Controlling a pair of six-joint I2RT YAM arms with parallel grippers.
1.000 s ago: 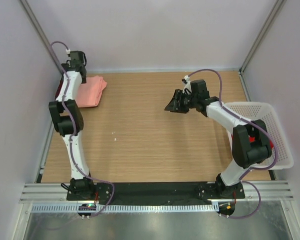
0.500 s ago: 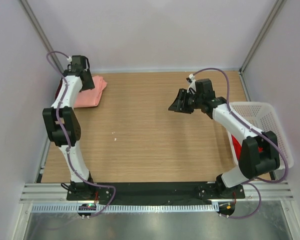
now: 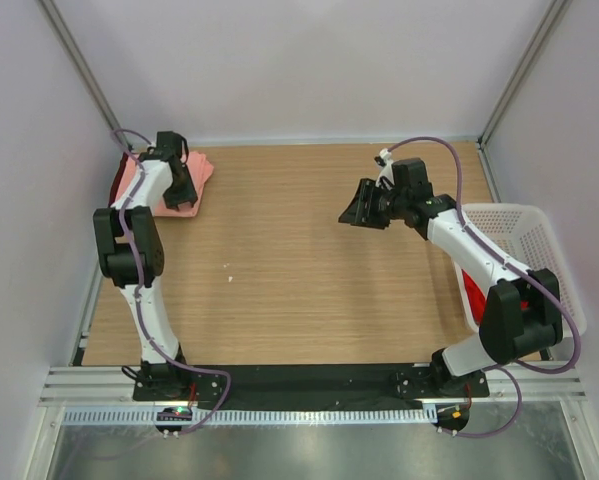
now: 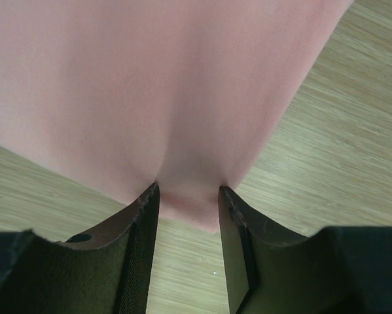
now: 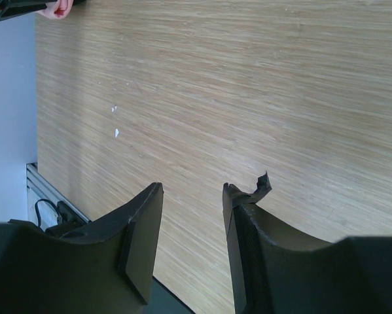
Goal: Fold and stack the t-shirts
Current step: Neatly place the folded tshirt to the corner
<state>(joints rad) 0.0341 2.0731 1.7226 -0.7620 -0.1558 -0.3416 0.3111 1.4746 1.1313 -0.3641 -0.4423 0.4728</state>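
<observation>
The salmon-pink t-shirt lies folded at the table's far left. It fills the top of the left wrist view. My left gripper is down over its near edge, open, with the shirt's corner lying between the fingertips. A sliver of the dark maroon t-shirt shows behind the left arm. The bright red t-shirt lies in the basket, mostly hidden by the right arm. My right gripper hangs open and empty over bare table right of centre.
The white perforated basket stands at the right edge of the table. The wooden table top stretches between the arms, with small white specks on it. Walls and frame posts close in the left, right and back.
My left gripper has swung from behind the salmon-pink shirt forward over its near edge. My right gripper has drifted slightly right and stays open.
</observation>
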